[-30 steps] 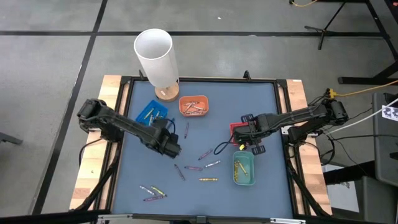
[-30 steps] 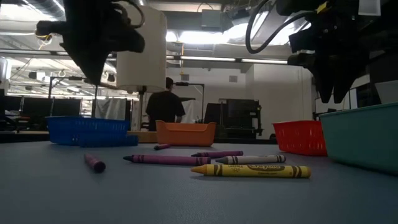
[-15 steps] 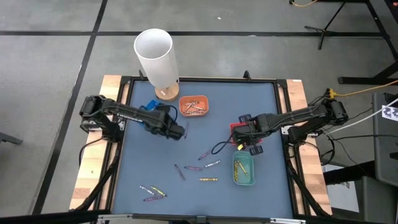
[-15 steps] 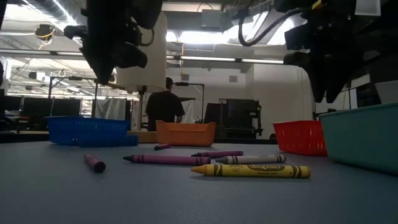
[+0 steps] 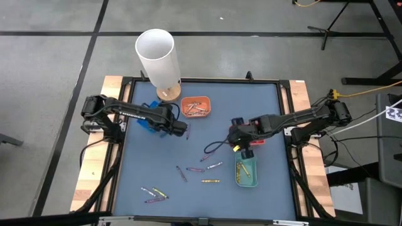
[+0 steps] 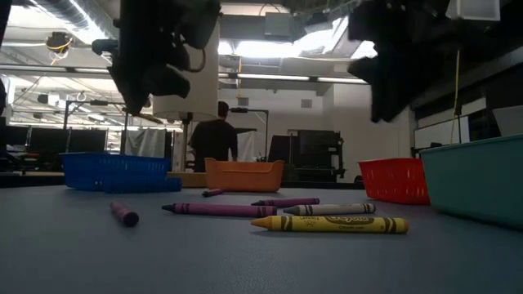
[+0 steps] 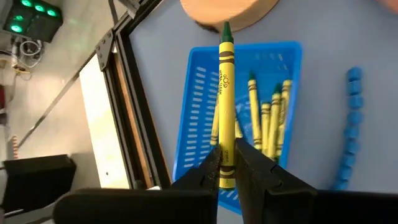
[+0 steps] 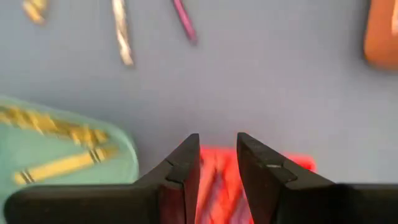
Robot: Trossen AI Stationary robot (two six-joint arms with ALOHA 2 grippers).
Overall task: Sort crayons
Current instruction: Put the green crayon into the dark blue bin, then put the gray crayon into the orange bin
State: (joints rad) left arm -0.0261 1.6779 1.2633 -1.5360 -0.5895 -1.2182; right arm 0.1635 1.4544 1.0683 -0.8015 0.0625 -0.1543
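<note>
My left gripper (image 5: 164, 121) hangs over the blue tray (image 7: 249, 112), shut on a yellow crayon with a green tip (image 7: 225, 81). Several yellow crayons (image 7: 268, 118) lie in that tray. My right gripper (image 8: 217, 163) stands open above the red tray (image 8: 217, 180), nothing between its fingers; in the high view it (image 5: 241, 135) is at that tray's left end. Loose crayons lie flat on the blue mat: purple (image 6: 221, 210), grey-white (image 6: 329, 209), yellow (image 6: 329, 223), and more at the near left (image 5: 154, 194). My left gripper pinches the yellow crayon near its blunt end (image 7: 226, 163) between its two fingers. The fingers slant down from the near side toward the far edge, and the crayon runs along them. The crayon sticks out past the fingertips, its tip toward the wooden base, clear above the blue tray.
A tall white cylinder (image 5: 157, 53) on a round wooden base (image 7: 224, 11) stands at the far left, just beyond the blue tray. An orange tray (image 5: 196, 107) holds crayons, and so does the green tray (image 5: 246, 171). A person (image 6: 216, 140) stands in the room behind.
My left gripper has carried the yellow crayon from mid-table toward the far edge, over the blue tray, rolling its wrist on the way. My right gripper has tipped and swung toward the table's left, from beside the green tray's far end to over the red tray.
</note>
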